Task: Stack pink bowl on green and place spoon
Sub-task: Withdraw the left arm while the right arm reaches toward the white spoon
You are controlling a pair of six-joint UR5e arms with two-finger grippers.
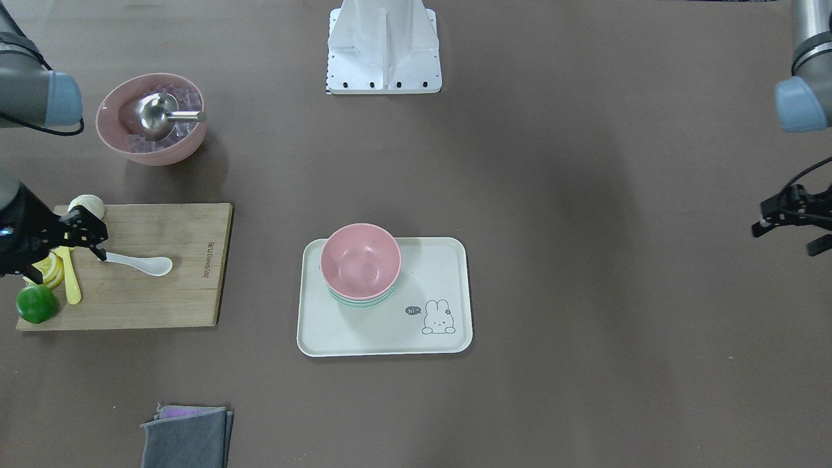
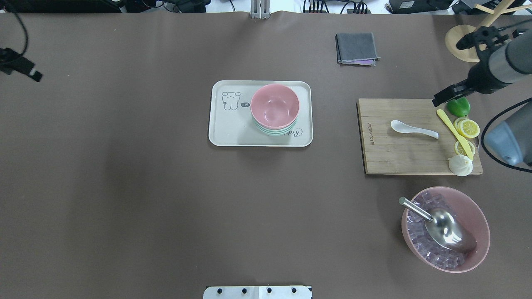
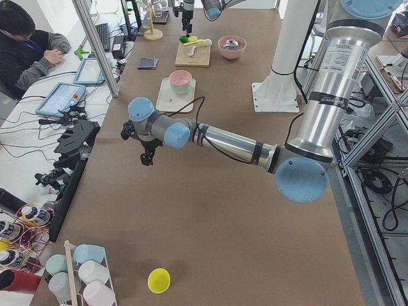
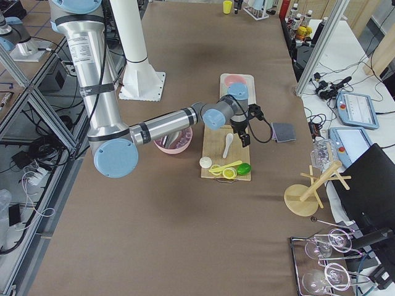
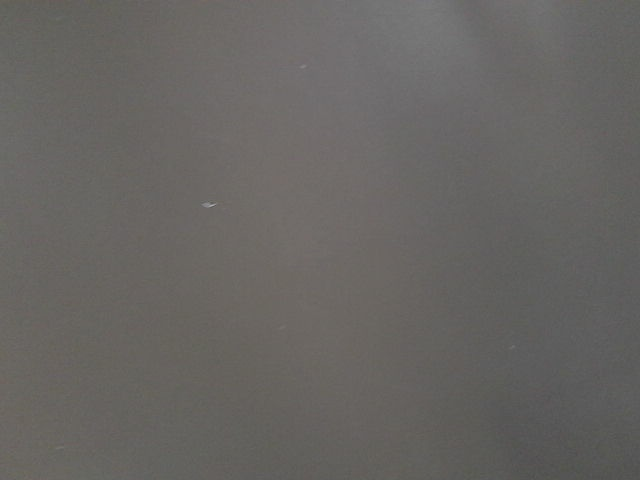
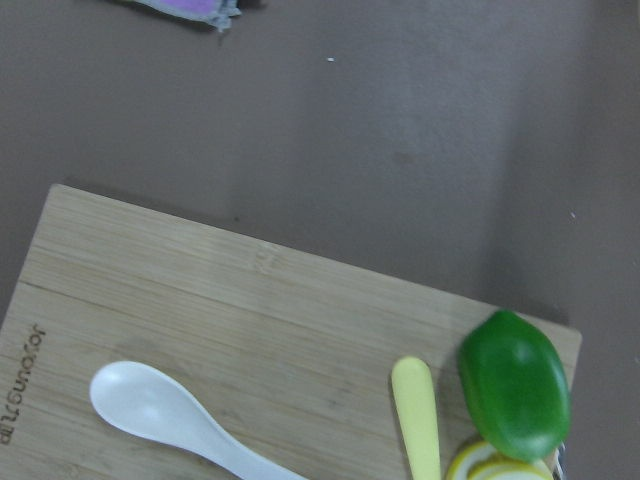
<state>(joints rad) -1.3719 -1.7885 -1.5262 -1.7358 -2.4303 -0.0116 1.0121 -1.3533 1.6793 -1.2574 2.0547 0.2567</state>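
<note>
The pink bowl (image 1: 361,260) is empty and sits nested in the green bowl (image 1: 365,301), both on the cream tray (image 1: 416,338) in the middle of the tabletop. The white spoon (image 1: 146,263) lies on the wooden cutting board (image 1: 169,292). The right gripper (image 1: 88,234) hangs above the spoon's handle end, and the left gripper (image 1: 783,221) is far away; both jaws are open. A larger pink bowl (image 1: 110,133) holds ice cubes (image 1: 188,101) and a metal scoop (image 1: 156,114).
</note>
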